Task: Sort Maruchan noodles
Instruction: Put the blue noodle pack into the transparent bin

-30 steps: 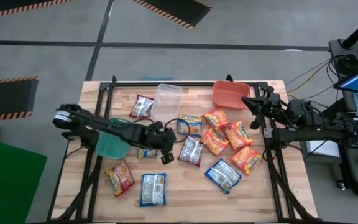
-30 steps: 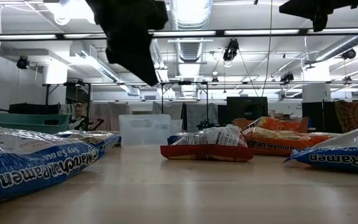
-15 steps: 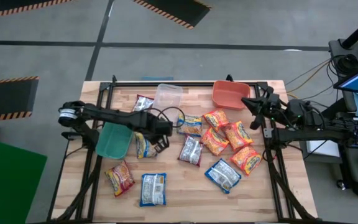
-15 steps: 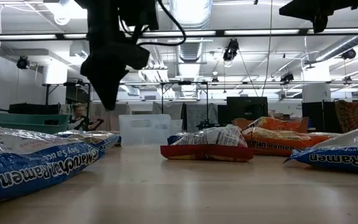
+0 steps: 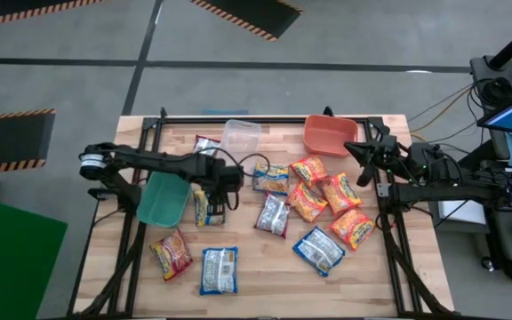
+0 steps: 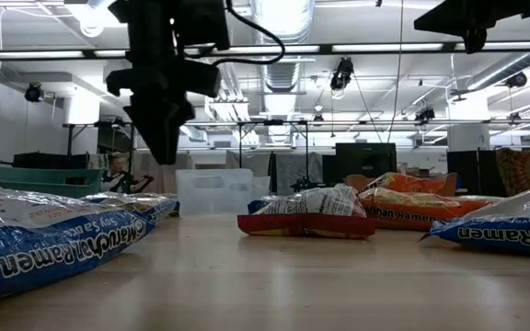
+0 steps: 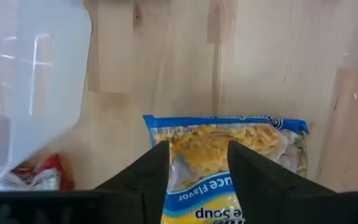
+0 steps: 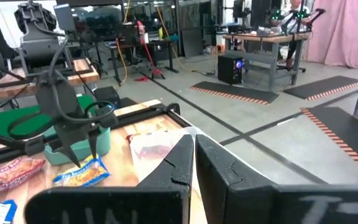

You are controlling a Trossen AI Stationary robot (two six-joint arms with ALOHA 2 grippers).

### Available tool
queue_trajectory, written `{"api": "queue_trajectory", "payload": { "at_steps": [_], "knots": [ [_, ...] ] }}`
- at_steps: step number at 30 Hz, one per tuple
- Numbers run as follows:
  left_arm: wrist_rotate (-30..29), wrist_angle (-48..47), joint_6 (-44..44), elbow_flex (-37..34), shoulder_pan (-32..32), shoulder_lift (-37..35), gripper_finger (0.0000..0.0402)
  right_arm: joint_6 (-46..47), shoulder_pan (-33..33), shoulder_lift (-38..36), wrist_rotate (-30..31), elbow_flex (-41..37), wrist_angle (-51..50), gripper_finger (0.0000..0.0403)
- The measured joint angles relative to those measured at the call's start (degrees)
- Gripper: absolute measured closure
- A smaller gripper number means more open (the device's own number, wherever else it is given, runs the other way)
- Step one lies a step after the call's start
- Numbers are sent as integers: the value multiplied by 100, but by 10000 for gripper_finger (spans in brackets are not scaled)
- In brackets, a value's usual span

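Directly below the left gripper [image 5: 213, 200] lies a blue-and-yellow packet [image 5: 203, 206], flat on the wooden table [image 5: 256, 267], just beside the teal bin [image 5: 163, 199] at its 3 o'clock side. From the left wrist camera the two dark fingers [image 7: 157, 163] stand apart over that packet [image 7: 229, 165], one near the left edge of its picture panel, the other over its middle, neither pressing on it; the jaws are parted and hold nothing. The left arm reaches level across the table from its base at 9 o'clock, its wrist bent so the gripper [image 6: 166, 138] points down above the tabletop. A clear bin [image 5: 239, 140] sits at 12 o'clock of the gripper, with a red-and-white packet [image 5: 204, 147] beside it.

The right gripper [image 5: 364, 167] waits at the table's 3 o'clock edge, raised, its fingers [image 8: 180, 165] pressed together with nothing between them; the orange bin [image 5: 330, 134] is near it.

The remaining noodle packets lie scattered from the middle toward 4 and 7 o'clock, orange-red ones [image 5: 324, 196] in a cluster and two blue ones [image 5: 220, 269] nearer 6 o'clock. Readable writing: "Maruchan Ramen" on the near blue packet [image 6: 53, 244] in the low view, "Ramen" on another [image 6: 509, 230], and, inverted, "Flavor" and "Soup" on the packet under the left gripper.
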Motion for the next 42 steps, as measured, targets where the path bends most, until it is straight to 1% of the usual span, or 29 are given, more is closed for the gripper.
{"api": "queue_trajectory", "payload": {
  "at_steps": [3, 6, 9, 13, 18, 22, 26, 35, 38, 40, 42],
  "knots": [
    [75, 165, -246, -322, 113, -201, 235, 13, 0, 0, -18, -2, 0, 394],
    [57, 152, -778, -587, 225, -385, 216, 17, 0, 0, -42, -38, -3, 394],
    [-168, 167, -1038, -774, 231, -548, 195, 17, 0, 0, -42, -61, -4, 394],
    [-240, 316, -960, -1006, 229, -678, 173, 21, 0, 0, -42, -63, 2, 394],
    [-171, 839, -503, -1289, 242, -702, 160, 110, 0, 2, -42, -76, 7, 394],
    [125, 1282, -426, -1575, 335, -702, 159, 118, 0, 2, -42, -83, 7, 394],
    [199, 1677, -463, -1824, 394, -702, 159, 113, 0, 2, -42, -83, 7, 394],
    [364, 2201, -597, -2284, 445, -702, 161, 105, 0, 2, -42, -83, 16, 394],
    [365, 2226, -628, -2310, 443, -702, 176, 103, 0, 2, -42, -83, 57, 394],
    [338, 2223, -626, -2314, 443, -702, 195, 97, 0, 2, -42, -83, 57, 394],
    [332, 2211, -620, -2315, 443, -702, 222, 72, 0, 2, -40, -85, 56, 394]
  ]
}}
